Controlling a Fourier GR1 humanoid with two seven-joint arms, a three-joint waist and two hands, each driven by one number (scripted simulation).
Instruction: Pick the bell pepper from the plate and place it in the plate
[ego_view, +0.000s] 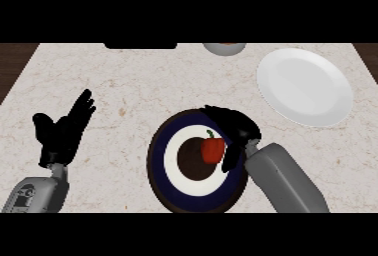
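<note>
A: Where is the bell pepper (212, 150)?

B: On the dark plate (164, 176), the one with the navy rim, white ring and brown middle. The pepper is red with a green stem and lies at about three o'clock of the brown middle, over the edge of the white ring.

A: And the right hand (235, 131)?

B: It hangs over the same plate, from about one to three o'clock of it. Its fingers bend down around the pepper's upper and right sides, and the thumb reaches down just beside the pepper. I cannot tell whether they touch it or have closed on it.

A: The other plate?

B: The white plate (304, 86) sits at about one o'clock from the dark one, well apart from it, with nothing on it.

A: The left hand (63, 131)?

B: At nine o'clock of the dark plate, over the counter (133, 85), fingers straight and spread, holding nothing.

A: Anything else?

B: A grey bowl (224, 48) at the far edge, at twelve o'clock, partly cut off.
</note>
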